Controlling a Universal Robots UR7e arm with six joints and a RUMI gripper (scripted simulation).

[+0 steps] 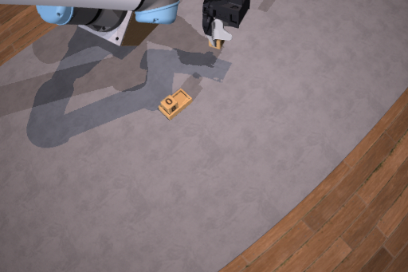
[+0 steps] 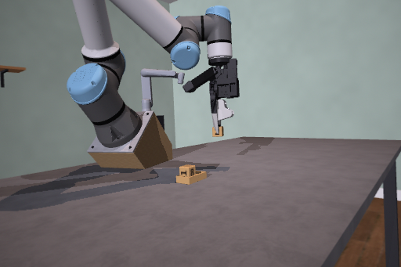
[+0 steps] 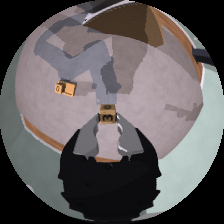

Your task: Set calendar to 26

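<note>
My gripper is shut on a small wooden digit cube and holds it high above the grey table, behind and to the right of the tray. In the wrist view the held cube shows a 3 on the face toward the camera. The wooden calendar tray lies on the table below and holds the other cube in its left slot, with a 0 on top. The tray's right slot is empty. The tray also shows in the exterior view and in the wrist view.
The robot's base stands on a wooden block at the back left of the table. The table's right edge drops to a wooden floor.
</note>
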